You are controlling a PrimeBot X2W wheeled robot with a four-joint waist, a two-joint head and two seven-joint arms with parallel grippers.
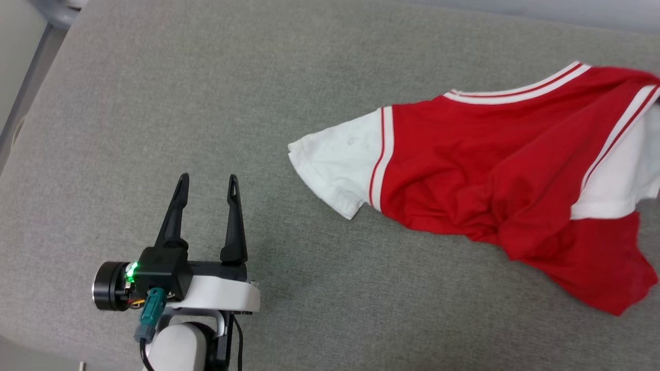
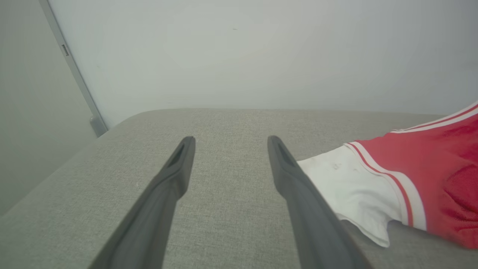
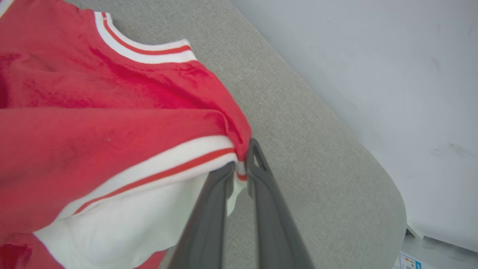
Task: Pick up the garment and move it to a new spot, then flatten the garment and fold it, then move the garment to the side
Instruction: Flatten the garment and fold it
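Note:
The garment (image 1: 490,170), a red jersey with white sleeves and striped trim, lies crumpled on the right half of the grey surface (image 1: 206,103); its print is hidden. My left gripper (image 1: 206,188) stands open over bare fabric, left of the near white sleeve (image 1: 335,165), which lies just right of its fingers in the left wrist view (image 2: 351,183). My right gripper (image 3: 241,164) is shut on the garment (image 3: 112,112), pinching the striped seam of the other sleeve, with the cloth draped from its tips.
The grey padded surface curves off at its far edge (image 3: 354,149) toward a pale wall (image 2: 261,56). A grey metal post (image 2: 74,74) stands at the back left. Open surface stretches left and in front of the jersey.

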